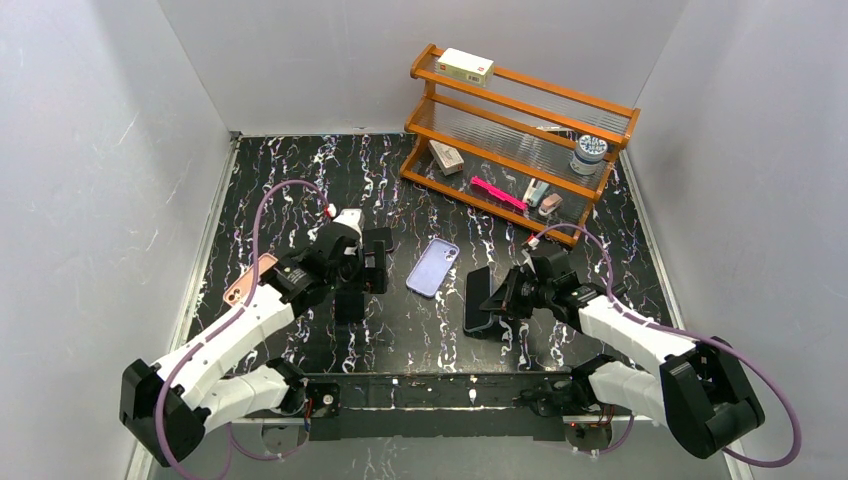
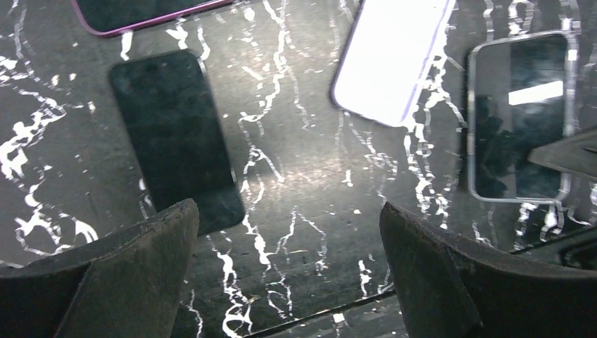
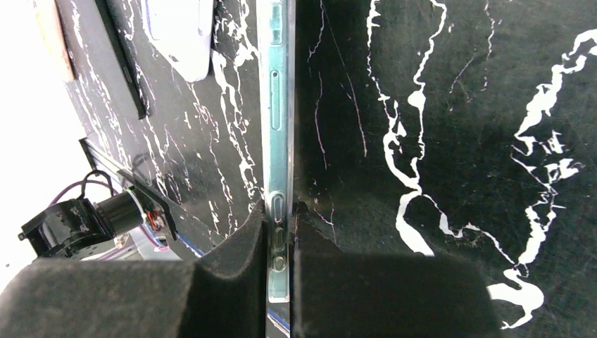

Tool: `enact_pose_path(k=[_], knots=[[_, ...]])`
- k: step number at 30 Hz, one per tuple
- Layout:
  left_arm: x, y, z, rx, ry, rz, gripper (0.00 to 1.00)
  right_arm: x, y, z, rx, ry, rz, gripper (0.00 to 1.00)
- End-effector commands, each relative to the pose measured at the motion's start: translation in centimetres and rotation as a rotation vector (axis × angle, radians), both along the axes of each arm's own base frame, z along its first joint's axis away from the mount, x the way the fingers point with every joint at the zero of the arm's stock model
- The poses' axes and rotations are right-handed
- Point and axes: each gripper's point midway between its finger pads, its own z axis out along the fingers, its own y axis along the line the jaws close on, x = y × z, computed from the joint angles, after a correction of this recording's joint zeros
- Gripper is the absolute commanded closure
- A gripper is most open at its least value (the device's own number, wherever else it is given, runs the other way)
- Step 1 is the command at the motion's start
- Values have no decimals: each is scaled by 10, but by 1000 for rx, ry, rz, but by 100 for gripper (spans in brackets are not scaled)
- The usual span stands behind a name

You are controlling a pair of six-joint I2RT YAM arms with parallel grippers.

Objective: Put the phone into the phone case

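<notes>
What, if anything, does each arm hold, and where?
The right gripper pinches the clear phone case by its side edge, at the buttons. The left gripper, jaws open, holds nothing.

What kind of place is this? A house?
Probably a robot test booth, not a house: plain grey walls box in a black white-veined tabletop, two white robot arms are bolted at its edge, and an orange wooden rack holds small props.

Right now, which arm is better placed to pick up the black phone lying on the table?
Left. The left gripper is open with the black phone just ahead of its fingers, free to grasp. The right gripper is shut on the clear case, clamping its edge.
</notes>
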Motion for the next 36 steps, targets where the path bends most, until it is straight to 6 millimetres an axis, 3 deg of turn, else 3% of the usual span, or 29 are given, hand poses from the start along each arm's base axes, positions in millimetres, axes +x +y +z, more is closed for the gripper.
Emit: enact_pose_path(k=[1, 5, 10, 20, 32, 36], knots=[[-1, 31, -20, 139, 34, 109, 2, 16, 1, 8, 35, -50, -56, 88], [-1, 43, -30, 198, 58, 161, 2, 13, -4, 2, 11, -33, -72, 82], [0, 51, -44, 235, 100, 217, 2, 11, -13, -2, -35, -13, -98, 63], [6, 60, -74, 277, 225, 273, 4, 15, -23, 22, -65, -74, -135, 41], [14, 64, -105, 298, 321, 289, 7, 15, -15, 46, 9, -130, -117, 23], [15, 66, -114, 312, 346, 288, 7, 15, -12, 54, 37, -149, -107, 12]])
